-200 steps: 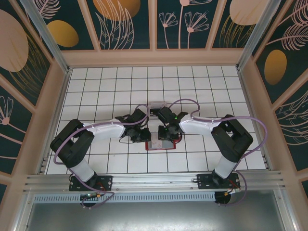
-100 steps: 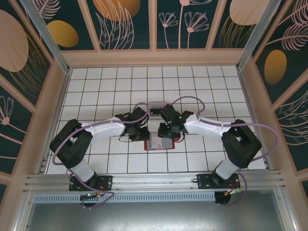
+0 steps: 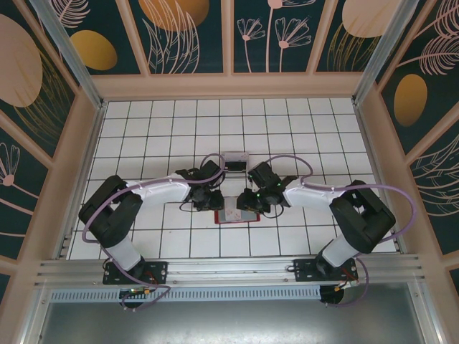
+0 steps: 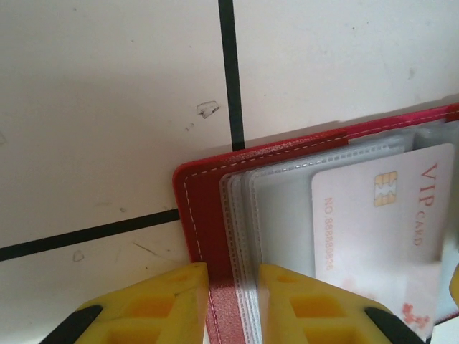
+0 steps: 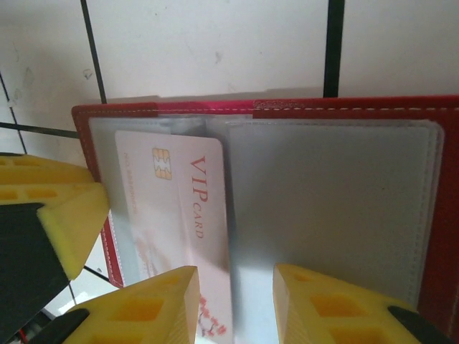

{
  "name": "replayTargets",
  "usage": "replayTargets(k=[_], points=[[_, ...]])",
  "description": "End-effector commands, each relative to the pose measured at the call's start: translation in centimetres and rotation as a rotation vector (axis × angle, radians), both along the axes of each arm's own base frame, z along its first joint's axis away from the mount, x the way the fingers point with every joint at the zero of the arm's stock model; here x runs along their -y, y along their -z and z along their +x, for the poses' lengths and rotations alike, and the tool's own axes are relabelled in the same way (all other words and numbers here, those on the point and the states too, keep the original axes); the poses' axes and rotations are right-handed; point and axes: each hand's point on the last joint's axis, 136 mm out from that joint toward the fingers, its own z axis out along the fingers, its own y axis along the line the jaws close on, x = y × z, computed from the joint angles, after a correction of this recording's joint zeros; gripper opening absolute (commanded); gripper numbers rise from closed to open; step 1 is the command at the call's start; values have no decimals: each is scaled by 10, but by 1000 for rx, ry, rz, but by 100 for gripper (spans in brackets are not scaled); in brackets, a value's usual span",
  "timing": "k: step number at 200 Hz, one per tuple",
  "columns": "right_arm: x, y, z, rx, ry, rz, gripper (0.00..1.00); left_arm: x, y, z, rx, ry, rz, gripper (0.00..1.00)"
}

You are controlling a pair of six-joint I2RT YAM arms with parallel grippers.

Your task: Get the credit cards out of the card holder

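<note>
The red card holder is lying open on the tiled table, near-middle, between both arms. The left gripper straddles its left edge, and I can't tell if it's actually pinching. The right gripper has its jaws apart over a white VIP card tucked in a clear sleeve.
</note>
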Motion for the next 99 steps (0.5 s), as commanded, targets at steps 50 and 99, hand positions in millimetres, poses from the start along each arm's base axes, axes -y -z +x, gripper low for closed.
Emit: replayTargets(k=[50, 99], points=[[-9, 3, 1, -8, -12, 103, 32, -20, 23, -13, -43, 18, 106, 27], [-9, 12, -2, -30, -20, 111, 30, -19, 22, -13, -45, 20, 104, 26]])
